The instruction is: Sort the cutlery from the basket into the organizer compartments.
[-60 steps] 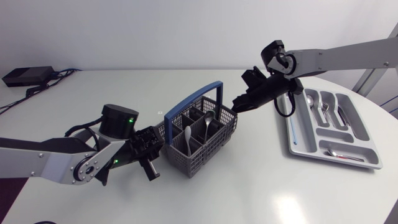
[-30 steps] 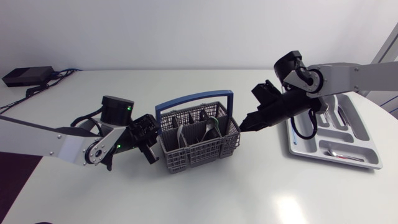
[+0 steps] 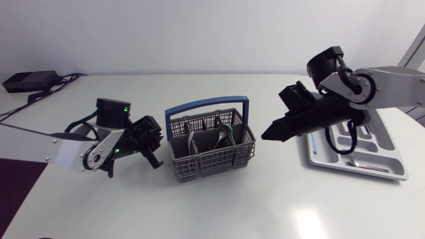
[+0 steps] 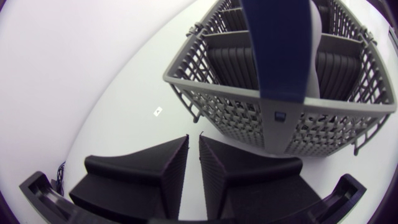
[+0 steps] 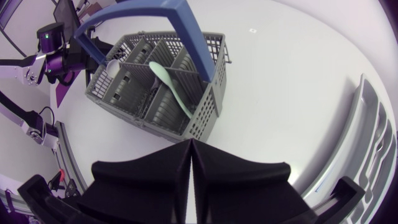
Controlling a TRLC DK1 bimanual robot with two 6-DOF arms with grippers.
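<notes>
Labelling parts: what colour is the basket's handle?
The handle is blue, clearest in the left wrist view.

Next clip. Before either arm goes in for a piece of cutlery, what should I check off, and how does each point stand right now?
1. Basket upright on the table: ok.
2. Cutlery to pick in the basket: ok, a pale utensil leans in one compartment.
3. Left gripper empty: ok, fingers nearly together, basket just ahead of it.
4. Right gripper open for a grasp: not ok, it is shut and empty, short of the basket.
5. Free organizer compartment for the piece: cannot tell, the right arm covers part of it in the head view.
</notes>
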